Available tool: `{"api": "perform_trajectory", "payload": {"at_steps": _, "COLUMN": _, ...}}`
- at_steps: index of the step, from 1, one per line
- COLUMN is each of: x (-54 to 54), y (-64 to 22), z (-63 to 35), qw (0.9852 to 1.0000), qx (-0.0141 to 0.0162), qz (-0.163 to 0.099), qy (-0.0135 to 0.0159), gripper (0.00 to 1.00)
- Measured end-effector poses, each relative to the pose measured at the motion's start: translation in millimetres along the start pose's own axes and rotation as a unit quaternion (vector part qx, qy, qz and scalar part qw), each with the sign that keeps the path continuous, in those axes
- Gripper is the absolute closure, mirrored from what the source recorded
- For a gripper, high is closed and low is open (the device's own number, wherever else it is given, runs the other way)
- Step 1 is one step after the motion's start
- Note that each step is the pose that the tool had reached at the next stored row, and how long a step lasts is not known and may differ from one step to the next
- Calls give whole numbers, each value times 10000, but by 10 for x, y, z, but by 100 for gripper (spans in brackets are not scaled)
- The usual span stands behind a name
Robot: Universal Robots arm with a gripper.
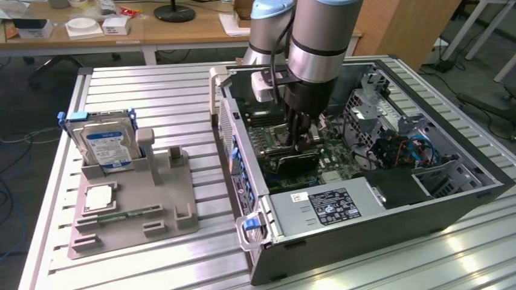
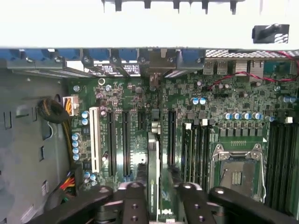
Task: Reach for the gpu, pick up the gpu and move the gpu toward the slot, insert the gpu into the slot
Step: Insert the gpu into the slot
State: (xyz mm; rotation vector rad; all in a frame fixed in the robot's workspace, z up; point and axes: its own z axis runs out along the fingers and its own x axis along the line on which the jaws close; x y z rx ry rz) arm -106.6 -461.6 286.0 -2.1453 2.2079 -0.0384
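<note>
- The arm reaches down into the open computer case (image 1: 379, 199), and the gripper (image 1: 303, 142) sits low over the green motherboard (image 1: 339, 163).
- In the wrist view the gripper (image 2: 159, 198) has its fingers (image 2: 133, 200) part open around the gpu (image 2: 153, 163), which stands on edge between them as a thin dark card running away from the camera.
- The gpu's lower edge appears to stand in one of the row of long black slots (image 2: 125, 140) on the board; I cannot tell how deep it sits.
- Judging by this, the step in hand is the insertion: the card stands in its slot by itself, not held by the fingers.
- To do it well, the card's edge should line up along the length of one slot, not across two, and the card should stay upright, with no lean to either side.
- The push should go straight down and evenly, so both ends of the edge enter together.
- The bracket end should meet the case's rear wall without catching.
- Well apart, on the grey tray (image 1: 133, 211) at the exterior view's left, a hard drive (image 1: 101, 142) stands upright; it plays no part here.
</note>
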Motion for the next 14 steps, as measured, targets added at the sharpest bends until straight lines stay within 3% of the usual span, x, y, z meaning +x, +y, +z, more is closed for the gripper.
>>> {"api": "perform_trajectory", "payload": {"at_steps": 3, "x": 0, "y": 0, "z": 0, "qw": 10000, "qx": 0, "qz": 0, "qy": 0, "gripper": 75}}
{"api": "perform_trajectory", "payload": {"at_steps": 5, "x": 0, "y": 0, "z": 0, "qw": 10000, "qx": 0, "qz": 0, "qy": 1, "gripper": 86}}
{"api": "perform_trajectory", "payload": {"at_steps": 7, "x": 0, "y": 0, "z": 0, "qw": 10000, "qx": 0, "qz": 0, "qy": 0, "gripper": 90}}
{"api": "perform_trajectory", "payload": {"at_steps": 14, "x": 0, "y": 0, "z": 0, "qw": 10000, "qx": 0, "qz": 0, "qy": 0, "gripper": 90}}
